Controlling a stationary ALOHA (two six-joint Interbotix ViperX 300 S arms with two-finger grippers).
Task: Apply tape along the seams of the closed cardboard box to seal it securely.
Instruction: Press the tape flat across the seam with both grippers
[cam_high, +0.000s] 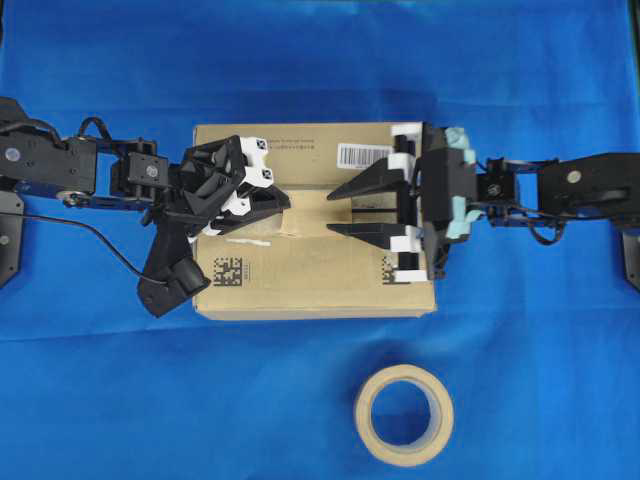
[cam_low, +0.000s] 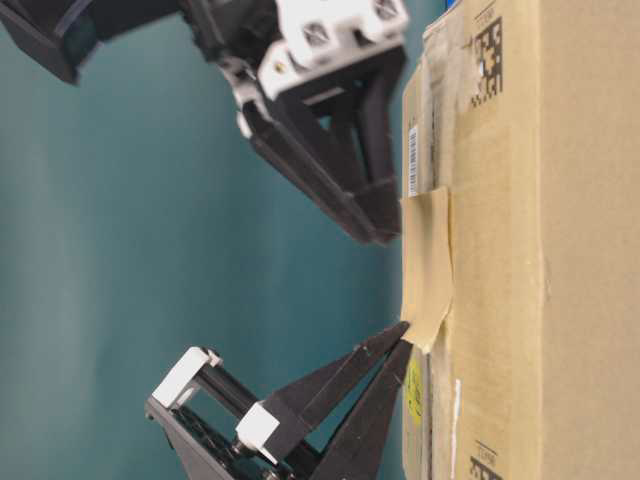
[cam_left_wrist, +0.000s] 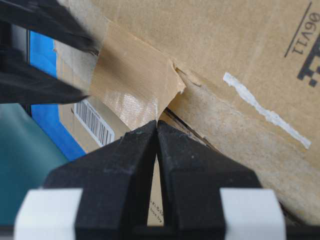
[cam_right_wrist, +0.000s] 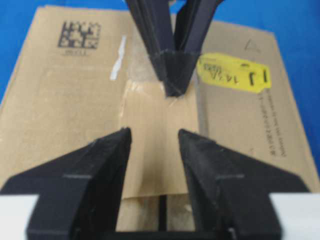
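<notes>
You've got the cardboard box (cam_high: 315, 270) lying flat mid-cloth on the blue cloth (cam_high: 520, 90), with the tape (cam_high: 305, 222) sitting over the seams (cam_high: 255, 240) between the two grippers. Left gripper (cam_high: 283, 205) has its jaws pinched together at the tape's left end; right gripper (cam_high: 335, 211) has its jaws spread wide over the tape's right end. Tape roll (cam_high: 404, 415) sits near the cloth's bottom edge, apart from the box.

Brown cardboard box (cam_high: 300, 285), tan tape (cam_right_wrist: 157, 145), yellow sticker (cam_right_wrist: 232, 72), blue cloth (cam_high: 300, 60).
</notes>
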